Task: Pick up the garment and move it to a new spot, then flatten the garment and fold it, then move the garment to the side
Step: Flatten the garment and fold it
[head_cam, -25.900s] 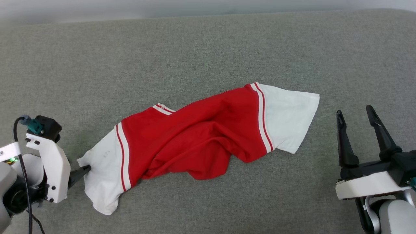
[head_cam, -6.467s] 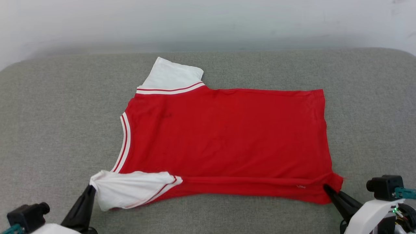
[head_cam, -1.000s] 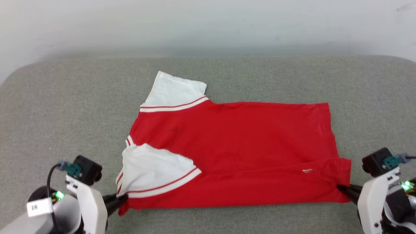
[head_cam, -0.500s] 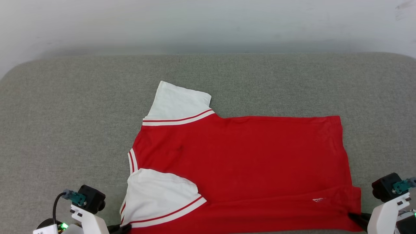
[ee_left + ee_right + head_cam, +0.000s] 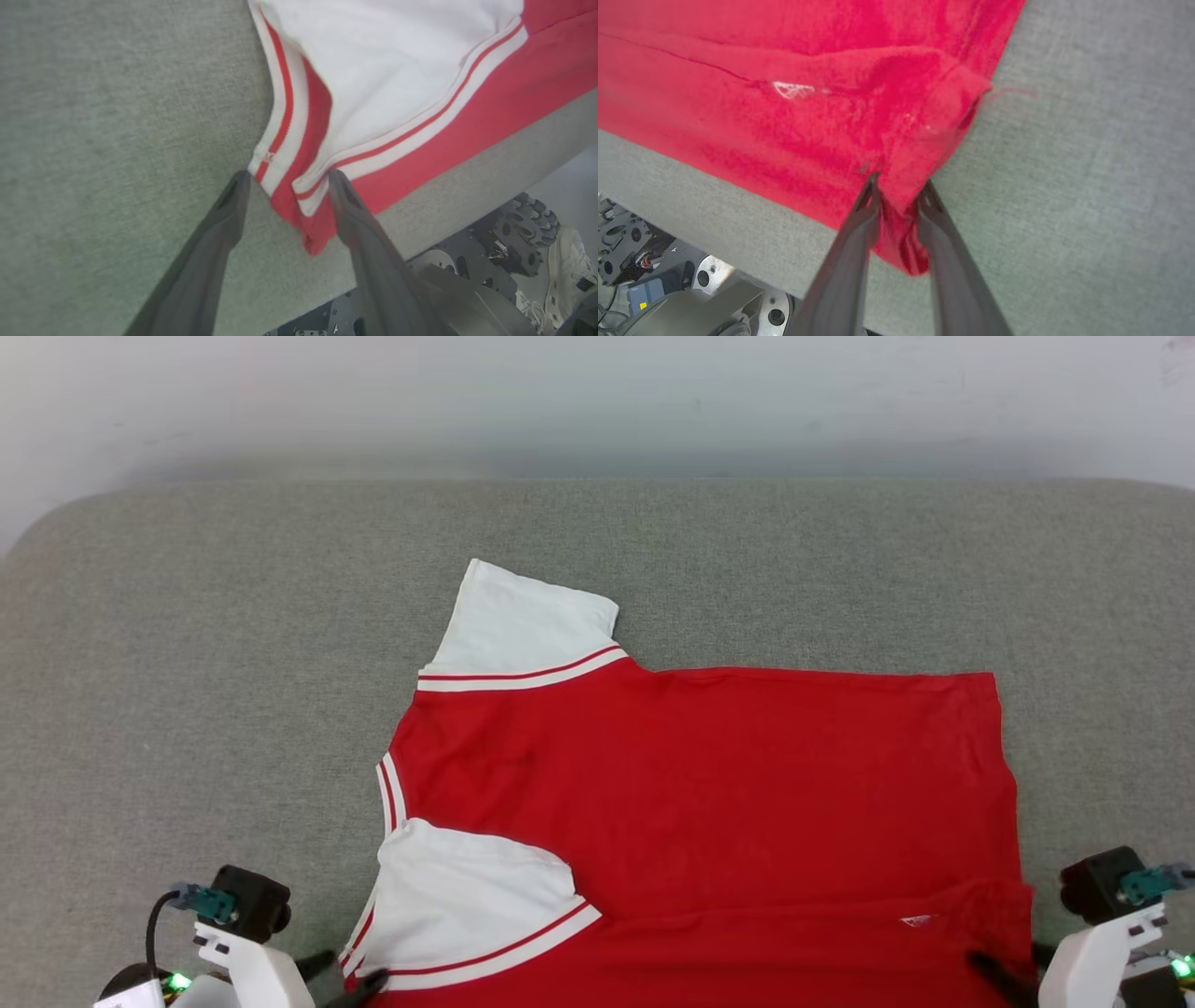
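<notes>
The garment (image 5: 709,803) lies flat by the near edge of the grey bench (image 5: 233,663), one sleeve folded in; left claw (image 5: 288,177) spread wide around its corner, right claw (image 5: 900,182) narrow astride the hem corner, grip unclear

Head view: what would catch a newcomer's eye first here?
The garment, bright red, lies spread flat on the grey cushion, one white sleeve folded onto its near-left corner. The left pincer stands open astride that corner, and the right pincer flanks the near hem corner.
</notes>
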Robot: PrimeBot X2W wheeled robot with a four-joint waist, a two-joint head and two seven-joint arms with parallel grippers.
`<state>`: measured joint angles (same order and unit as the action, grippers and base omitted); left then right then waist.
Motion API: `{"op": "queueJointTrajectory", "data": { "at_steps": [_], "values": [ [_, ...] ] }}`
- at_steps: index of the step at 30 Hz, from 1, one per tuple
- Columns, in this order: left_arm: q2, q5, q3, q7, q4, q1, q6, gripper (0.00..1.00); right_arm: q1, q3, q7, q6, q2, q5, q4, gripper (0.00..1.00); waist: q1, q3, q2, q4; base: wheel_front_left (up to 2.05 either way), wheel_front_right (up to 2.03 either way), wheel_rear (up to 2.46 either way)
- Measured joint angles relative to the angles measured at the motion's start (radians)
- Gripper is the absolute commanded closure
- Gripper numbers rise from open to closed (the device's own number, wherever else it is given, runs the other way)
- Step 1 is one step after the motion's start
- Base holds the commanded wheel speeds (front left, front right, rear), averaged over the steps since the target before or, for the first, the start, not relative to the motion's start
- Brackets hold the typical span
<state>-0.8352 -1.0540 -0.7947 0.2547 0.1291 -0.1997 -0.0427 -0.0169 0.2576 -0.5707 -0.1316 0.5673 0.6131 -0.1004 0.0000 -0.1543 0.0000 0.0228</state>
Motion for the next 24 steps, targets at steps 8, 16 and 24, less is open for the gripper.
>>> {"op": "queueJointTrajectory", "data": {
  "at_steps": [8, 16, 24],
  "values": [
    [-0.05, 0.051, 0.045, -0.101, -0.098, 0.011, 0.053, 0.0, 0.001, -0.075, 0.159, 0.0, -0.019, -0.074, 0.056, 0.0, 0.0, 0.033, 0.0, 0.007, 0.0, 0.0, 0.0],
    [-0.055, 0.187, 0.135, -0.288, -0.137, -0.05, 0.186, 0.0, 0.041, -0.212, 0.38, 0.0, -0.179, -0.255, 0.132, 0.0, 0.0, 0.046, 0.0, -0.003, 0.0, 0.0, 0.0],
    [-0.018, 0.242, 0.183, -0.355, -0.099, -0.191, 0.198, 0.0, 0.078, -0.29, 0.566, 0.0, -0.353, -0.411, 0.196, 0.0, 0.0, 0.036, 0.0, -0.047, 0.0, 0.0, 0.0]
  ]
}}
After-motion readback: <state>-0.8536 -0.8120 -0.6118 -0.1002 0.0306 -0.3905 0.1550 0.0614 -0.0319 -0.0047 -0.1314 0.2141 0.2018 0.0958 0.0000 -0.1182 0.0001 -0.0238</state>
